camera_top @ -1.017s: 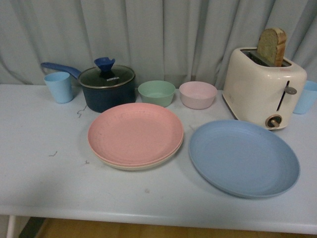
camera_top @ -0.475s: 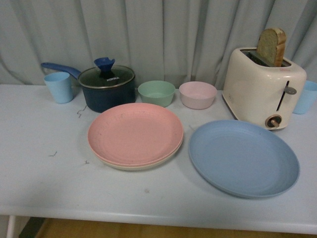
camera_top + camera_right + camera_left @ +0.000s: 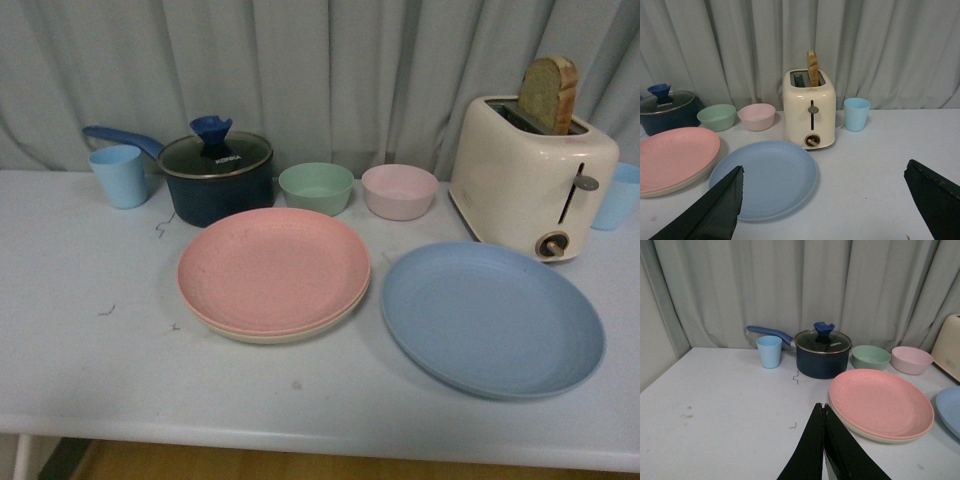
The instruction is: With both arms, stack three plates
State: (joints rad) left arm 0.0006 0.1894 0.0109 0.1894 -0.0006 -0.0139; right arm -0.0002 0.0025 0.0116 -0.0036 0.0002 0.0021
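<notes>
Pale-blue cup (image 3: 120,175): farthest left of the toaster (image 3: 530,180), upright at the back of the white table (image 3: 80,300), just beside the handle of the saucepan (image 3: 215,185).
Saucepan: dark blue, well left of the toaster in the same back row. Its glass lid is on and has a blue knob, and its blue handle points away from the toaster.
Left gripper (image 3: 823,407): black fingers pressed together with nothing between them. It hangs over bare table well left of the toaster, nearer the front edge than the saucepan.
Pink plate (image 3: 272,268): left of the toaster and nearer the table's front edge, lying flat on top of the cream plate (image 3: 270,337).
Cream plate: directly under the pink one, with only a thin rim showing along the near side.
Green bowl (image 3: 316,187): left of the toaster in the back row, upright.
Pink bowl (image 3: 399,191): just left of the toaster, apart from it, with the green bowl on its far side.
Light-blue plate (image 3: 492,318): in front of the toaster, flat on the table by itself. Its rim is near the pink-and-cream pair but not touching, and it is not stacked.
Right gripper (image 3: 824,170): fingers spread wide, holding nothing. It faces the toaster from the near side, and the light-blue plate lies on the table between them.
Toaster: cream-coloured, at the back, with a bread slice (image 3: 548,94) standing up from one slot.
Second pale-blue cup (image 3: 617,195): just right of the toaster, cut off by the front view's edge.
Grey curtain (image 3: 330,70): hangs behind the toaster and the whole back row.
</notes>
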